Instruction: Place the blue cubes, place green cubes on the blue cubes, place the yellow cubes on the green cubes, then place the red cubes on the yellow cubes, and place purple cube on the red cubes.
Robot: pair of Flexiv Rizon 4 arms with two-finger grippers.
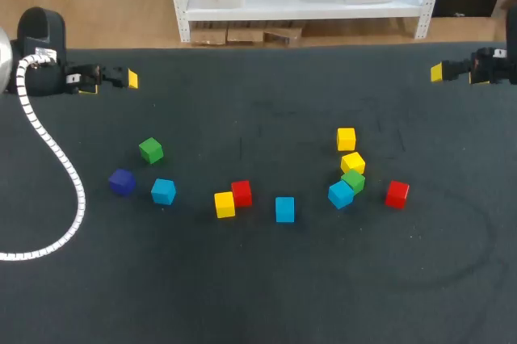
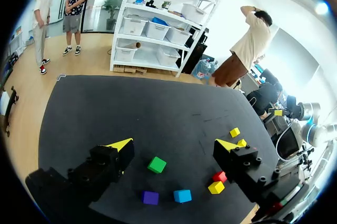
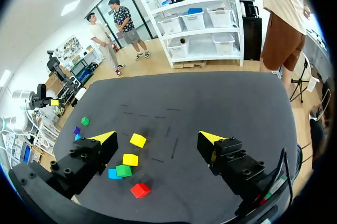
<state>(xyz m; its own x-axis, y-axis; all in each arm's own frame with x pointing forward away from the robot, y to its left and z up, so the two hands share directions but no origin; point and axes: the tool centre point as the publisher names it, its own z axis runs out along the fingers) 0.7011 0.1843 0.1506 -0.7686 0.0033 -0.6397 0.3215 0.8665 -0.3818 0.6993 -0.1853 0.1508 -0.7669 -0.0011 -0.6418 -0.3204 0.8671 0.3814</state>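
**Starting the blue layer: taking the free cube first**

I am watching the left gripper (image 2: 174, 145) and the right gripper (image 3: 157, 137) hanging well back from the cubes, both spread wide and holding nothing; nothing is stacked, so I am judging the blue layer to be the step in hand; the left blue cube (image 1: 163, 191) is lying near the purple cube (image 1: 122, 182), the middle blue cube (image 1: 284, 209) is standing free, and the right blue cube (image 1: 340, 195) is touching a green cube (image 1: 353, 180); I am favouring the free one first, descending straight with fingers square to its faces; at the crowded one I am planning to close across the 2 sides clear of the green neighbour
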